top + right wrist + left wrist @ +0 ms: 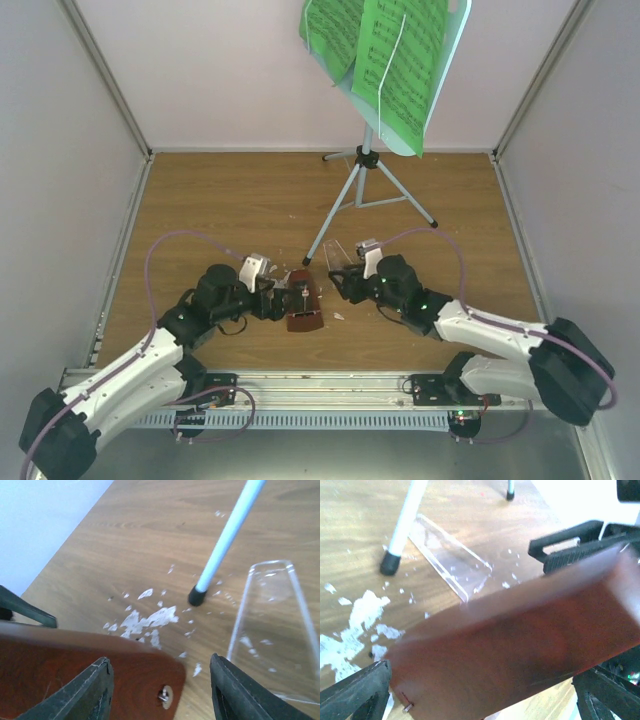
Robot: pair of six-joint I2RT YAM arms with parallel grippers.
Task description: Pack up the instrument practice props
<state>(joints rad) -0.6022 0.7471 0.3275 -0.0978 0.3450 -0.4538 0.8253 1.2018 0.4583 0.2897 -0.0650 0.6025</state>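
- Metronome (303, 314): near the table (220, 200)'s near edge, midway along it. The left wrist view alone shows its brown body between the left gripper (480, 695)'s open fingers.
- Clear cover (272, 630) lies flat just beyond, rightward.
- Right gripper (162, 690) gapes empty over the metronome's corner; both arms reach inward.

White crumbs (150, 620) on wooden table (220, 200)

Overhead, wrist close-ups (shared metronome (303, 312))
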